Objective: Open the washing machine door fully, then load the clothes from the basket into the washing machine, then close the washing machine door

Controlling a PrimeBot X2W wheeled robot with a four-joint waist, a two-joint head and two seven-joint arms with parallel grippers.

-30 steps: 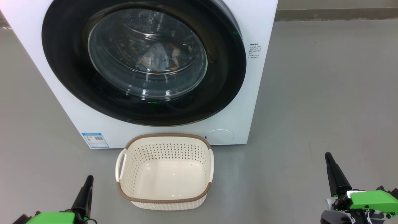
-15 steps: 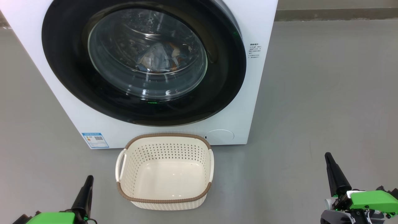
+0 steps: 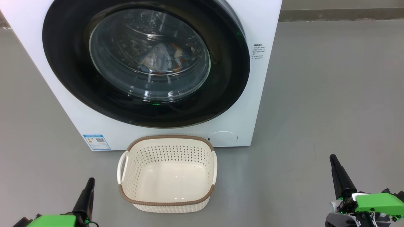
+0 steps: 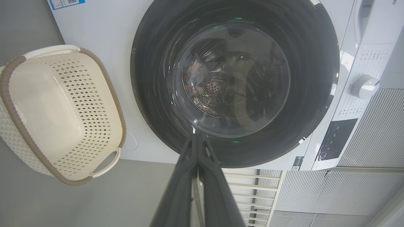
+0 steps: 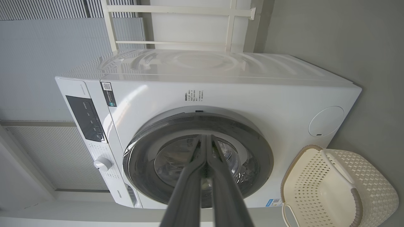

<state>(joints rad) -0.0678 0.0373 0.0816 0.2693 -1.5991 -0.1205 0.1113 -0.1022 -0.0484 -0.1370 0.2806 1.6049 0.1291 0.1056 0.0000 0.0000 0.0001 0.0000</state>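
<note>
1. The washing machine [image 3: 262, 104] stands on the grey floor [image 3: 331, 94], and its door [image 3: 69, 82] is shut flat against the white front
2. The clothes [image 3: 164, 60] lie inside the drum, seen through the door's glass as a blue and orange bundle just toward 3 o'clock of the window's centre
3. The basket [image 3: 167, 202] sits on the floor at 6 o'clock from the door, just in front of the machine, its pale bottom in plain sight
4. A blue label [image 3: 96, 142] is on the machine's front at 10 o'clock from the basket, and a round flap [image 3: 222, 138] at 2 o'clock from it
5. The left hand [image 3: 91, 181] is at 9 o'clock from the basket, near it but apart, its two fingers pressed together and holding nothing
6. The right hand [image 3: 332, 157] is at 3 o'clock from the basket, well apart from it, its fingers also closed tight on nothing
7. In each wrist view the dark fingers meet at their tips and point at the door
</note>
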